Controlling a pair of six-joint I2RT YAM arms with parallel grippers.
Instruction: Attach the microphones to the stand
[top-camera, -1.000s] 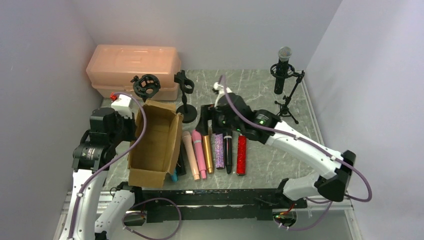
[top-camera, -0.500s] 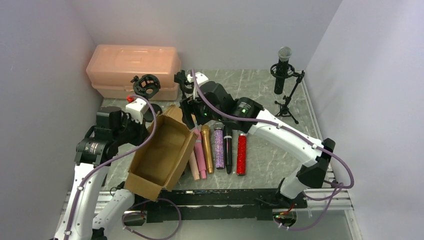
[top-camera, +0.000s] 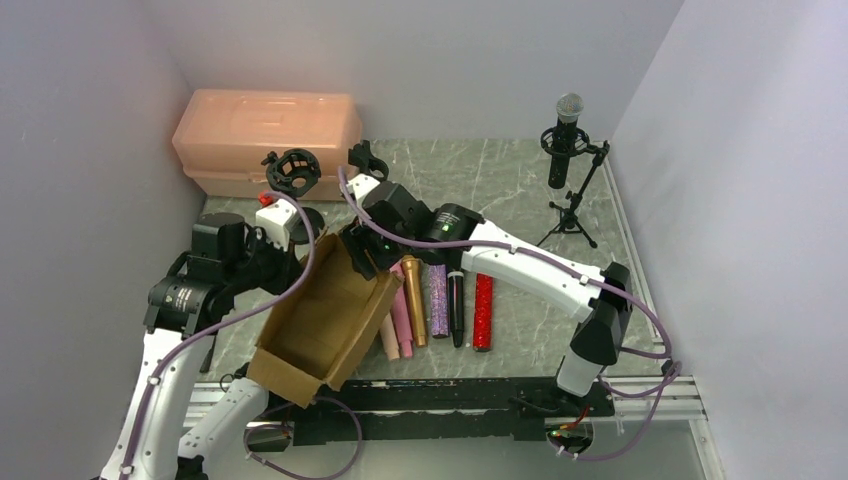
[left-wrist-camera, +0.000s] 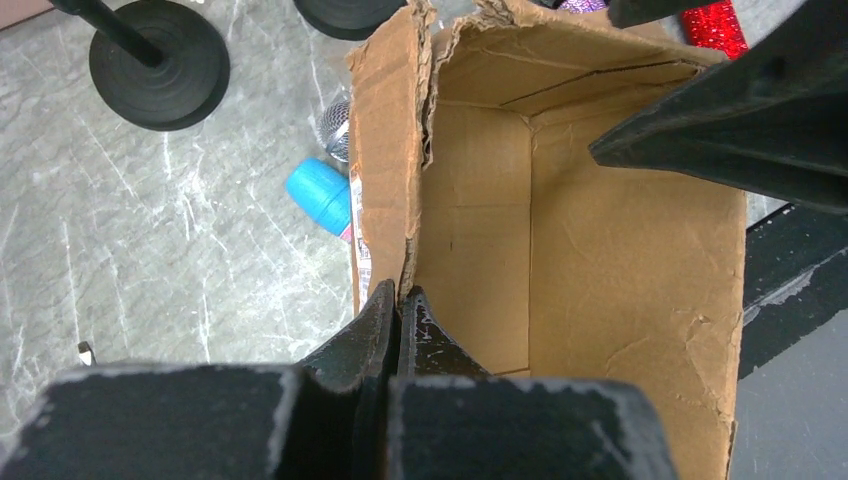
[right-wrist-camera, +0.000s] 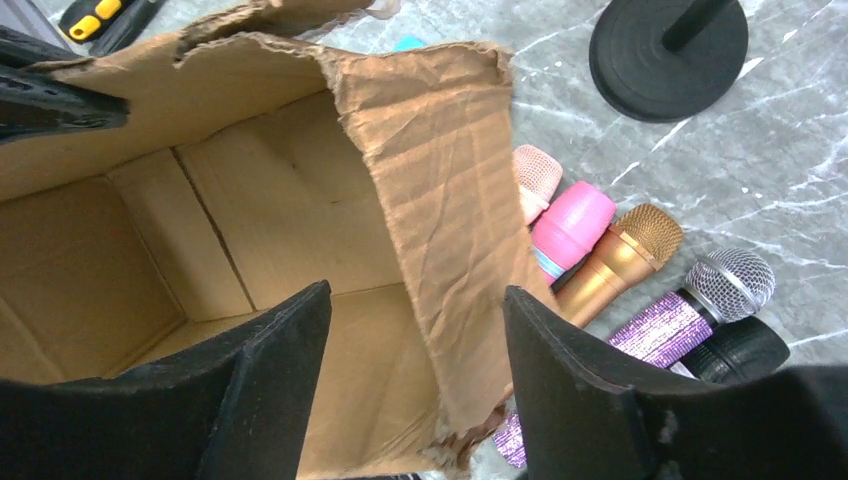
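Your right arm is swinging left, off the row of microphones where it was a second ago, and your right gripper (right-wrist-camera: 412, 310) is now hanging over the far right wall of the cardboard box (top-camera: 325, 315), jaws apart, one finger inside the box and one outside. Whether they are touching the cardboard, you cannot tell. Your left gripper (left-wrist-camera: 400, 300) is clamping the box's torn left wall, and the box is sitting more tilted than before.

That raised wall is standing between your right gripper and the microphones lying on the table (top-camera: 520, 190): peach (right-wrist-camera: 535, 175), pink (right-wrist-camera: 572, 225), gold (right-wrist-camera: 630, 245), purple glitter (right-wrist-camera: 690, 300), black (right-wrist-camera: 740, 350) and red glitter (top-camera: 483, 310), side by side, left to right. The box is hiding part of the peach and pink ones. The teal microphone (left-wrist-camera: 320, 195) is peeking out just left of the box.

A round-based stand (right-wrist-camera: 668, 60) is standing just beyond the row. Far right, a tripod stand (top-camera: 575, 205) is holding a silver-headed microphone (top-camera: 567, 135) upright. A peach case (top-camera: 265, 125) is sitting far left
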